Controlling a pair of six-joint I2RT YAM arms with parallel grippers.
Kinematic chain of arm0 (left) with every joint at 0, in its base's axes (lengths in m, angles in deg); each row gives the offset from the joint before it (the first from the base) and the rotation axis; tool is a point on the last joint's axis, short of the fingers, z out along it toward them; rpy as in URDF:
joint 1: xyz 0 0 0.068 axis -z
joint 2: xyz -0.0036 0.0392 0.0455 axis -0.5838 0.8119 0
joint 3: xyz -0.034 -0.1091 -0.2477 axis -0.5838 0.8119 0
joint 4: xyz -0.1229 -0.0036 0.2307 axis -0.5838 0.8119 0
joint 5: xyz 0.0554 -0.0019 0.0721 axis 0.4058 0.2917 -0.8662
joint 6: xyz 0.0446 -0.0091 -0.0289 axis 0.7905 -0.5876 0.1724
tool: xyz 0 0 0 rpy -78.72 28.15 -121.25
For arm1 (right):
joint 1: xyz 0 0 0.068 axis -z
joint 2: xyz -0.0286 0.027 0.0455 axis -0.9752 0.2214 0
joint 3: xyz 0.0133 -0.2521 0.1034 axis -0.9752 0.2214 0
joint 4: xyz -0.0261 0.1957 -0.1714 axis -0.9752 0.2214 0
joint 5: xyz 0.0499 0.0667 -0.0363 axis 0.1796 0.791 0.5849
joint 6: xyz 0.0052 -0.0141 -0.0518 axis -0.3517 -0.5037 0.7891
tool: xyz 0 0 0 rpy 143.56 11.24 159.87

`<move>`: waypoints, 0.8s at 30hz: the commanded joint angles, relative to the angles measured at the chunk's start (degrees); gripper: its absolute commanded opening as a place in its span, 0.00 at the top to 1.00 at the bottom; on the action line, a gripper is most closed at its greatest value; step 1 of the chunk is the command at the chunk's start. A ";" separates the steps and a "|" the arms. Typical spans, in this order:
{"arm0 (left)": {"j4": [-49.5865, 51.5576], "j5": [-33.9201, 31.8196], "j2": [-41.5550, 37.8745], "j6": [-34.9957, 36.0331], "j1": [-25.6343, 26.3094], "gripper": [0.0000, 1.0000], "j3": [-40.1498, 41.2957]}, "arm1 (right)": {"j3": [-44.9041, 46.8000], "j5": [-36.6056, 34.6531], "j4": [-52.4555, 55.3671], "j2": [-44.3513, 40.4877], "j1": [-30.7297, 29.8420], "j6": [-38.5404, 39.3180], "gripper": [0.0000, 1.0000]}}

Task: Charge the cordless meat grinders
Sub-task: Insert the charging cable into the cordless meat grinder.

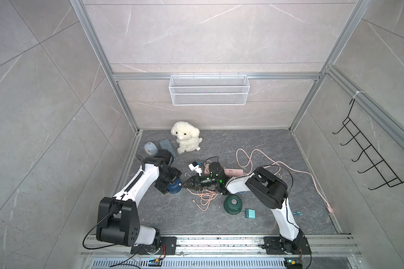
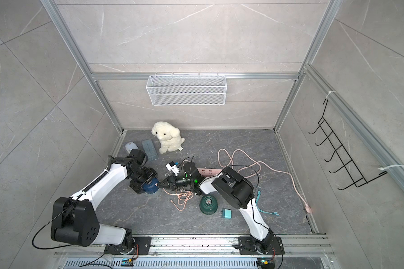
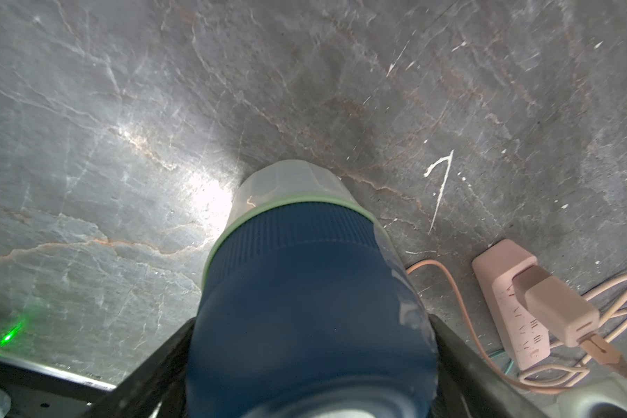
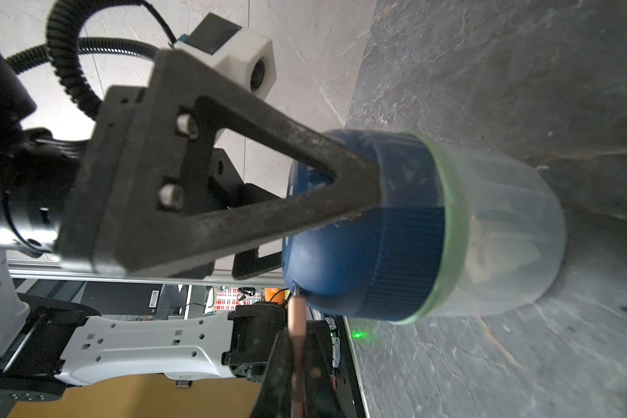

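Note:
The navy blue meat grinder point(image 1: 175, 187) point(image 2: 151, 187) point(image 3: 304, 296) point(image 4: 359, 253) stands on its clear cup at the left of the floor. My left gripper point(image 1: 170, 180) point(image 2: 147, 179) point(image 3: 312, 336) comes down over it, one finger on each side of the dome, shut on it. From the right, my right gripper point(image 1: 184, 184) point(image 2: 160, 184) point(image 4: 297, 338) is shut on the pink cable plug point(image 4: 297, 313), whose tip touches the low side of the navy dome. The dark green meat grinder point(image 1: 233, 204) point(image 2: 208, 204) stands free further right.
A pink power strip point(image 1: 234, 172) point(image 2: 209, 171) point(image 3: 511, 311) with a pink adapter point(image 3: 558, 311) plugged in lies behind the right arm. Tangled pink cable point(image 1: 203, 198), a teal adapter point(image 1: 251, 213), a plush dog point(image 1: 186, 137) and a pale grey-blue gadget point(image 1: 149, 149) are nearby.

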 commanded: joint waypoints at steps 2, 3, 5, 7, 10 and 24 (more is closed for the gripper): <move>-7.73 3.91 2.33 -0.68 1.51 0.57 4.66 | -2.53 -4.10 1.56 0.07 -0.03 -0.51 1.00; -8.26 4.52 2.50 -0.69 1.67 0.58 5.01 | -2.70 -4.48 1.35 0.40 -0.04 -0.56 1.00; -8.69 5.42 2.87 -0.56 1.81 0.59 5.09 | -3.36 -4.67 1.12 1.22 -0.12 -1.20 1.00; -8.67 5.68 3.25 -0.16 2.16 0.61 4.87 | -3.81 -5.53 3.39 1.13 -0.03 -0.04 1.00; -8.37 5.78 3.70 -0.24 2.59 0.61 4.39 | -4.25 -7.52 7.43 -0.25 -0.47 3.05 1.00; -4.85 5.16 4.99 1.67 5.26 0.60 1.20 | -4.30 -8.34 9.83 -0.77 0.20 5.09 0.97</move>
